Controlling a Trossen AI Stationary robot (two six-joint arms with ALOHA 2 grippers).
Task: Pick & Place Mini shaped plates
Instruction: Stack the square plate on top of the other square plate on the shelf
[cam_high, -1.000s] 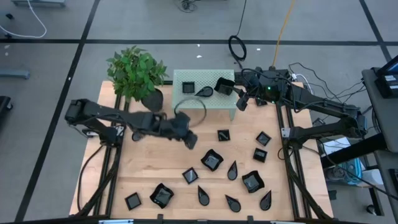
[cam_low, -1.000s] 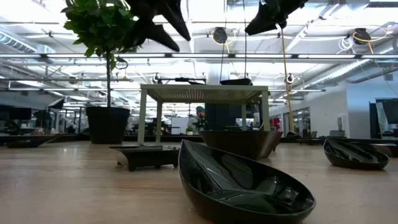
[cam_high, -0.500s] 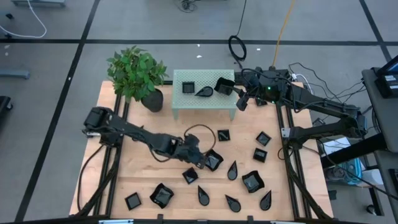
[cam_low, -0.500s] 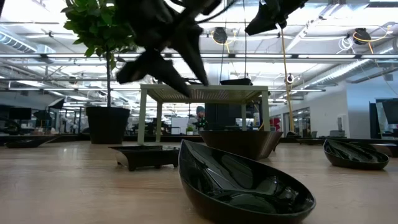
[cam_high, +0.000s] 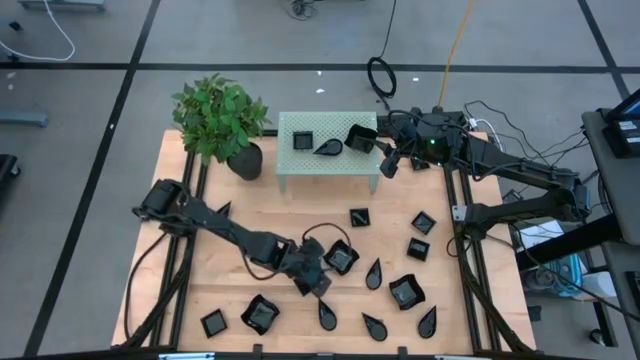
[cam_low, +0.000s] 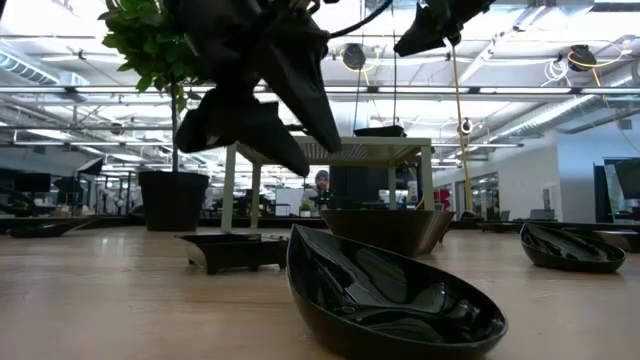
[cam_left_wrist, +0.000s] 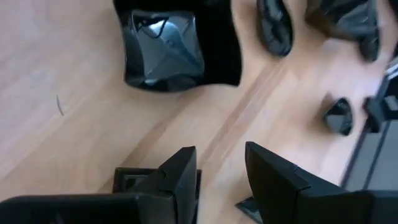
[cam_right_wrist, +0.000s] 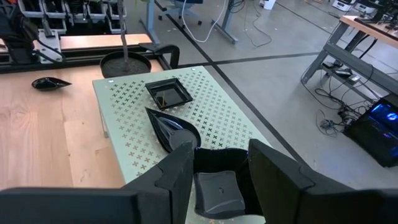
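Observation:
Glossy black mini plates lie scattered over the wooden table's near half. My left gripper (cam_high: 316, 279) (cam_left_wrist: 221, 163) hangs open just above a flat square plate (cam_left_wrist: 129, 179), its left finger over it and clear of it; a wavy-edged plate (cam_left_wrist: 165, 50) lies just beyond. My right gripper (cam_high: 388, 162) (cam_right_wrist: 221, 155) waits open above a wavy-edged plate (cam_right_wrist: 216, 186) resting on the right end of the pale green stand (cam_high: 300, 165). On that stand also lie a flat square plate (cam_right_wrist: 168, 93) and a teardrop plate (cam_right_wrist: 172, 130).
A potted plant (cam_high: 222, 118) stands at the far left corner beside the stand. Teardrop plates (cam_high: 373, 273), wavy-edged plates (cam_high: 406, 292) and flat squares (cam_high: 213, 323) crowd the near and right areas. Bare wood (cam_high: 230, 270) lies to the left. A teardrop plate (cam_low: 390, 295) sits close to the low camera.
My left gripper has swept from just in front of the stand toward the table's near edge and a little to the right, dropping lower, and now hangs over the flat square plate beside a wavy-edged one. No plate has moved.

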